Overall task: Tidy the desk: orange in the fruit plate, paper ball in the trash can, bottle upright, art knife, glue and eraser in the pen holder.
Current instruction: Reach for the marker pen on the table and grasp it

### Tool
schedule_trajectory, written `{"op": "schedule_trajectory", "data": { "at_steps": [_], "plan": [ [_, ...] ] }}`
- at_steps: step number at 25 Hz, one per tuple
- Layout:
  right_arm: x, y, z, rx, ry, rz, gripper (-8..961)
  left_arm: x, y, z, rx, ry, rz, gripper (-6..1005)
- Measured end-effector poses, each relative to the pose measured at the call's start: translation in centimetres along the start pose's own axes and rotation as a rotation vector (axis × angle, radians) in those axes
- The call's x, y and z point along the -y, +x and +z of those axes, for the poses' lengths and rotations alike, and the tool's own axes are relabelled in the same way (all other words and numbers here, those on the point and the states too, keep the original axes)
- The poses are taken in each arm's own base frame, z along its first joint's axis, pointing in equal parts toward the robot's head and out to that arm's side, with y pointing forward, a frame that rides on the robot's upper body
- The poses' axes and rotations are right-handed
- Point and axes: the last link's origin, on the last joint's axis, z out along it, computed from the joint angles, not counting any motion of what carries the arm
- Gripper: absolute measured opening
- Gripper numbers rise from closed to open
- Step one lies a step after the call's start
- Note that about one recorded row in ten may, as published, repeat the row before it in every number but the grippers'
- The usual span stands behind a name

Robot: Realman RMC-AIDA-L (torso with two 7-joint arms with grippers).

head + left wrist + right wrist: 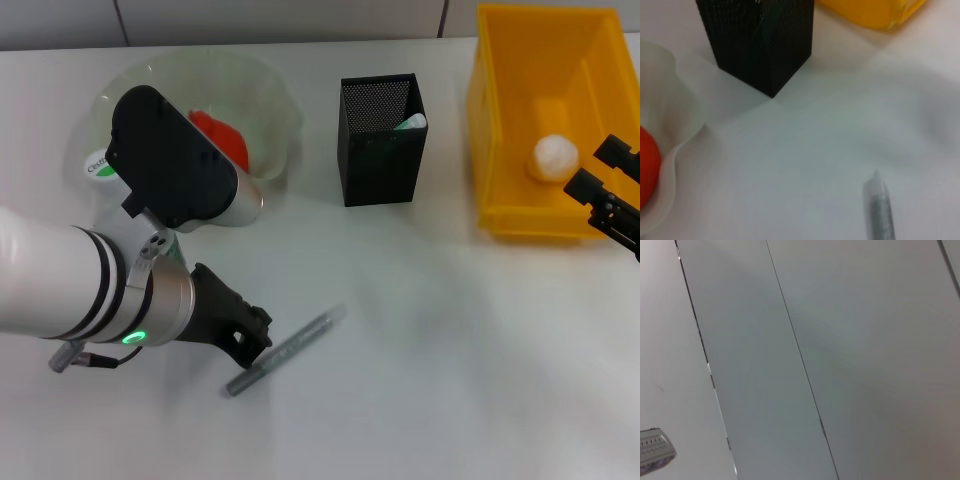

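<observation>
- Head view: the left hand [245, 335] sits low over the table [430, 340], right at the near end of the knife [290, 349], the grey stick lying flat. Its long axis runs diagonally, near end by the hand, far end aimed up toward the pen holder [380, 150]. Can't tell if the fingers are apart or clamped on it. The left arm is clearly the nearer one; the right hand [612, 195] hangs over by the near corner of the trash can [500, 120], well apart from the knife, and it looks spread with nothing in it.
- Same view, what's sorted: the orange [222, 135] is in the fruit plate [270, 90], the paper ball [553, 157] is in the trash can, and something white with green already pokes out of the pen holder. A green-labelled thing peeks out beside the plate behind the arm, probably the bottle, mostly hidden.
- Left wrist view: the knife tip [879, 207] pokes in, no fingers visible. Bare table lies between it and the pen holder, with the plate rim off to one side and the trash can beyond. My guess: the route to the holder is open, just needs a lift high enough to clear the mesh rim.
- Right wrist view: only wall panels, nothing useful.
</observation>
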Motion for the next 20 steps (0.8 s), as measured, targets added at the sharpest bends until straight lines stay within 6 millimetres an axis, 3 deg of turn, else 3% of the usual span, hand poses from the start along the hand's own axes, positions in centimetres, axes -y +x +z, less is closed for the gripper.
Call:
{"op": "schedule_trajectory", "data": {
  "at_steps": [7,14,19,20],
  "plan": [
    [-0.1,0.1,-0.2,-0.004,-0.001,0.005,725,-0.8,-0.2,-0.6,0.034,-0.025,0.029,40],
    [-0.1,0.2,-0.2,-0.024,-0.014,0.011,725,-1.1,0.5,0.0,0.058,-0.034,0.042,221],
    [-0.2,0.5,0.0,-0.04,-0.02,0.014,725,-0.7,0.7,1.4,0.096,-0.038,0.037,446],
    [-0.2,0.5,0.0,-0.041,-0.019,0.012,725,-0.7,0.7,1.4,0.099,-0.039,0.039,446]
  ]
}}
